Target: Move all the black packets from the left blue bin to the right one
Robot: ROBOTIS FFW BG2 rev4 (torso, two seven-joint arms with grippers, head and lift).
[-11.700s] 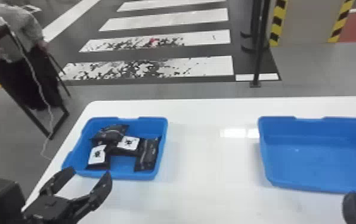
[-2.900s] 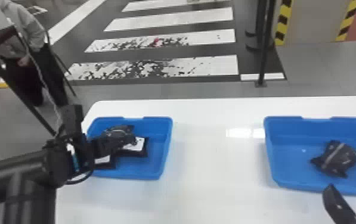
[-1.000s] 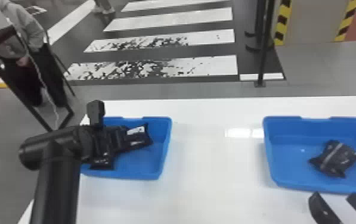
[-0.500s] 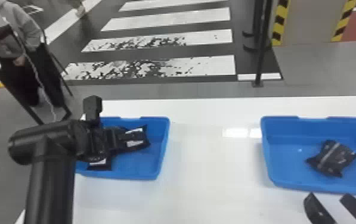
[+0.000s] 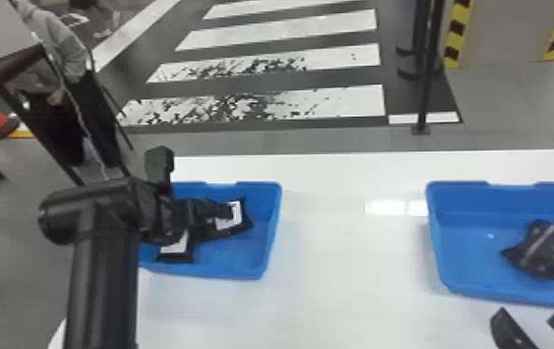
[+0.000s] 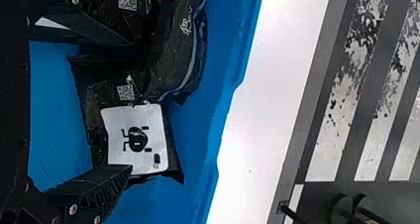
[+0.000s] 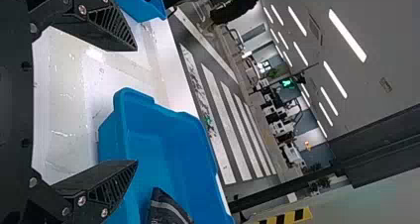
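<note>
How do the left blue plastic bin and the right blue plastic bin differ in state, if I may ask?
The left blue plastic bin holds several overlapping black packets; the right blue plastic bin shows one. The left gripper is over the left bin, while the right gripper hovers short of the right bin. Both bins are open-topped.

The left bin (image 5: 224, 273) is coloured blue. Inside it, black packets (image 6: 173, 50) are marked by white labels (image 6: 116, 130), one printed with a black figure (image 6: 137, 140). Beneath it, the table (image 5: 336, 287) is coloured white; beyond it, white crosswalk stripes (image 5: 345, 102) are speckled with black.
</note>
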